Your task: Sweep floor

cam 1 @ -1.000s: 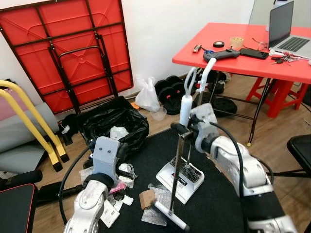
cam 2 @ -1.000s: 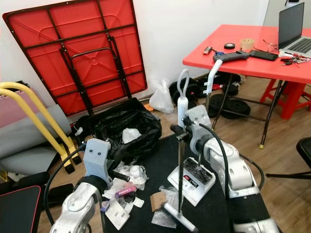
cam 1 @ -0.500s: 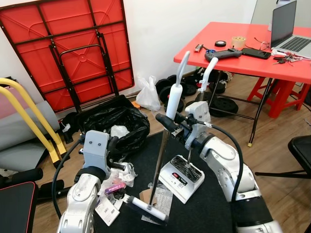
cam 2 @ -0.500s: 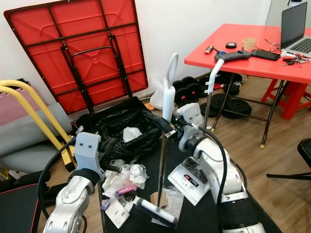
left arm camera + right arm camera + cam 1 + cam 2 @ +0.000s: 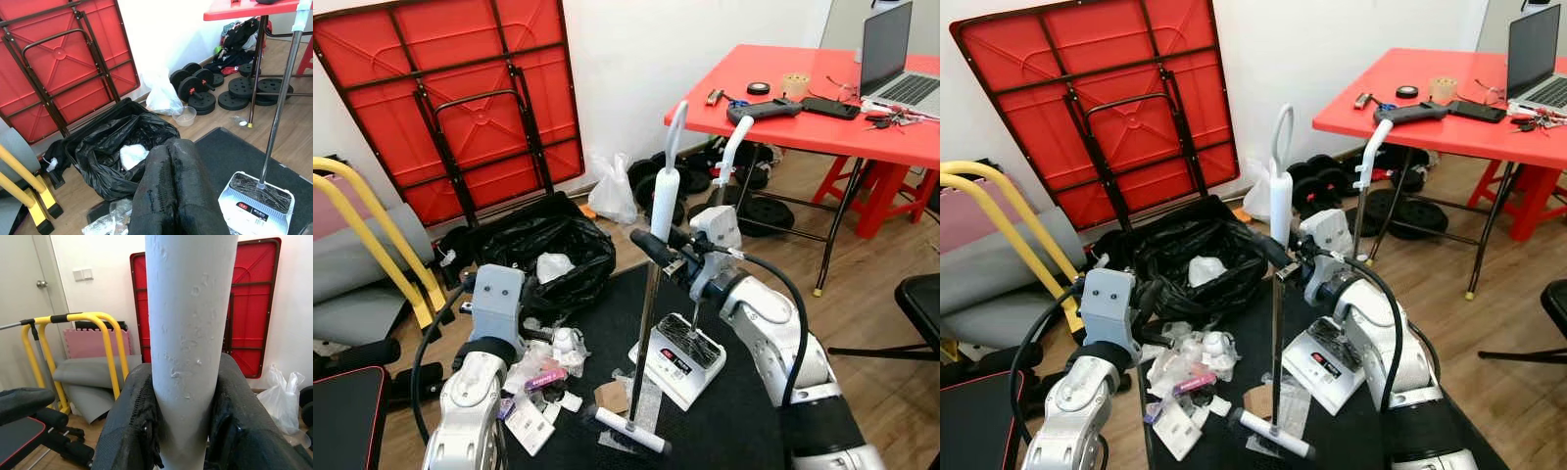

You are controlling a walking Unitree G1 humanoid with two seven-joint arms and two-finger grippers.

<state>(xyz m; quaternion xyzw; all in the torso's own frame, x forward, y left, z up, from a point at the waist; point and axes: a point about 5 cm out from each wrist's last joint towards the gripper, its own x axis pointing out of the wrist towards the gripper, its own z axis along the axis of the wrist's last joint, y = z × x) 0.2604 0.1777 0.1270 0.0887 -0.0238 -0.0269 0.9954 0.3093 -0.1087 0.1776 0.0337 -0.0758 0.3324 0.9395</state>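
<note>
My right gripper (image 5: pixel 658 257) is shut on the white grip of a broom (image 5: pixel 665 201), seen close between the black fingers (image 5: pixel 128 431). The broom's metal pole stands almost upright, and its white head (image 5: pixel 631 431) rests on the black mat (image 5: pixel 744 421) beside a cardboard scrap (image 5: pixel 607 395). A pile of litter (image 5: pixel 543 370) lies to the left of the head. The white dustpan (image 5: pixel 680 354) stands just right of the pole. My left gripper (image 5: pixel 546 294) hovers shut and empty over the litter, near an open black bin bag (image 5: pixel 122 152).
A red table (image 5: pixel 822 88) with a laptop stands at the right. A folded red table (image 5: pixel 460 98) leans on the wall. Black weights (image 5: pixel 656 176) and a white plastic bag (image 5: pixel 612 196) lie by the wall. A yellow frame (image 5: pixel 372 235) is left, a black chair (image 5: pixel 920 294) right.
The broom head swept left toward the litter, then came back a little to the right; the pole now stands more upright. My left arm drew back slightly to the left.
</note>
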